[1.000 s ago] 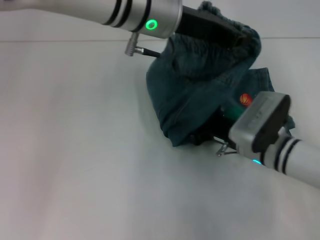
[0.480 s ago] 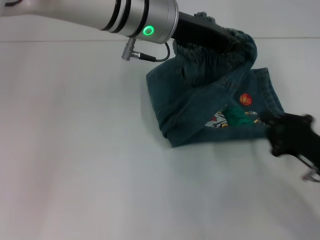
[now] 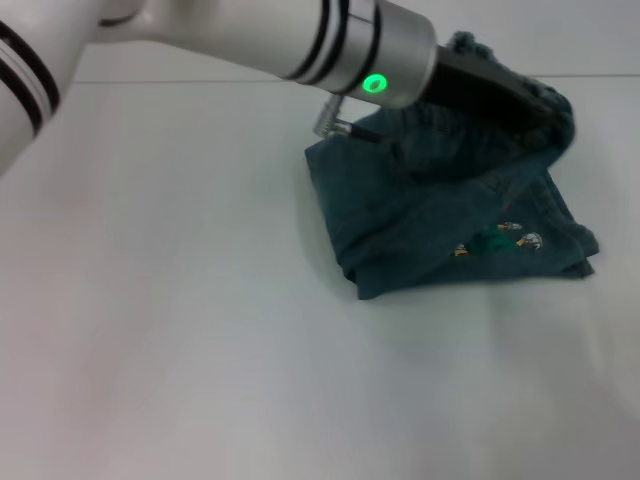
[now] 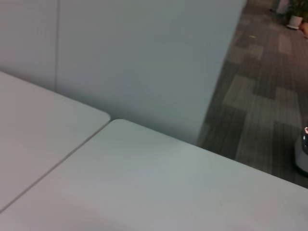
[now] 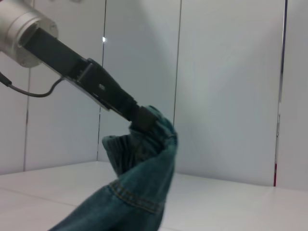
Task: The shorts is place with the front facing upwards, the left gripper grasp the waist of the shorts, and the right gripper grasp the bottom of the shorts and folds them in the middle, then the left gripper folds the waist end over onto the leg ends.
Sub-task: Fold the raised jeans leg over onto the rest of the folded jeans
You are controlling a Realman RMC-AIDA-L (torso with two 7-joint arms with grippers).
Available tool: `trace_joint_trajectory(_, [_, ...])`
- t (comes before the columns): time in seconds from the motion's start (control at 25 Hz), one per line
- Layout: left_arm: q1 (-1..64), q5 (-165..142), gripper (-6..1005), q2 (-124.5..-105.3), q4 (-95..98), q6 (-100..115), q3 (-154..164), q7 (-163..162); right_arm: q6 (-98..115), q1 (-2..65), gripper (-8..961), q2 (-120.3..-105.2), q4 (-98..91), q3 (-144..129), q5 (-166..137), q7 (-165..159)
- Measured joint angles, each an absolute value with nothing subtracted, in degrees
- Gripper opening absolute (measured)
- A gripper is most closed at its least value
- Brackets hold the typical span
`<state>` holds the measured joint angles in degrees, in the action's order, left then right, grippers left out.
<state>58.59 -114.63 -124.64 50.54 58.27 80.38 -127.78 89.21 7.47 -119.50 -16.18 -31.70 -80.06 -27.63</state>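
Note:
Dark denim shorts [image 3: 440, 225] lie folded lengthwise on the white table [image 3: 170, 330], a printed patch facing up. My left gripper [image 3: 545, 105], black beyond a silver arm with a green light, is shut on the ruffled waist [image 3: 566, 128] and holds it raised over the shorts' far right part. From the right wrist view, that same left gripper [image 5: 144, 116] pinches the waist [image 5: 161, 137] above the table, with denim hanging down from it. The bottom of the shorts [image 3: 470, 280] rests flat along the near edge. The right gripper is out of view.
In the left wrist view, a seam runs between two white tabletops [image 4: 144, 183], with a grey wall and dark carpeted floor [image 4: 260, 106] beyond the edge. White wall panels [image 5: 226, 86] stand behind the table.
The right gripper has pulled away to the right and left the head view. My left arm has swung right, carrying the raised waist farther over the shorts and covering the orange patch.

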Motion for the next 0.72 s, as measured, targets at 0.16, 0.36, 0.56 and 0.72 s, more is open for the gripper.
trace_joint_trajectory(0.16, [58.95, -110.23, 113, -124.65, 49.87, 52.56, 88.07, -128.0, 88.96, 8.0, 1, -119.65, -15.52, -32.45, -80.26, -27.75])
trace_joint_trajectory(0.36, [60.27, -107.34, 140, -124.64, 47.57, 46.27, 95.54, -127.69, 88.87, 8.53, 1, -119.61, -15.31, -33.87, -80.34, -28.55])
trace_joint_trajectory(0.56, [60.67, -105.39, 167, -124.63, 46.08, 41.72, 99.15, -127.68, 88.77, 9.06, 1, -119.53, -15.75, -34.2, -81.69, -30.28])
trace_joint_trajectory(0.72, [60.67, -105.23, 188, -124.63, 45.96, 41.18, 99.22, -127.34, 88.62, 9.53, 1, -119.51, -15.91, -34.12, -82.43, -30.89])
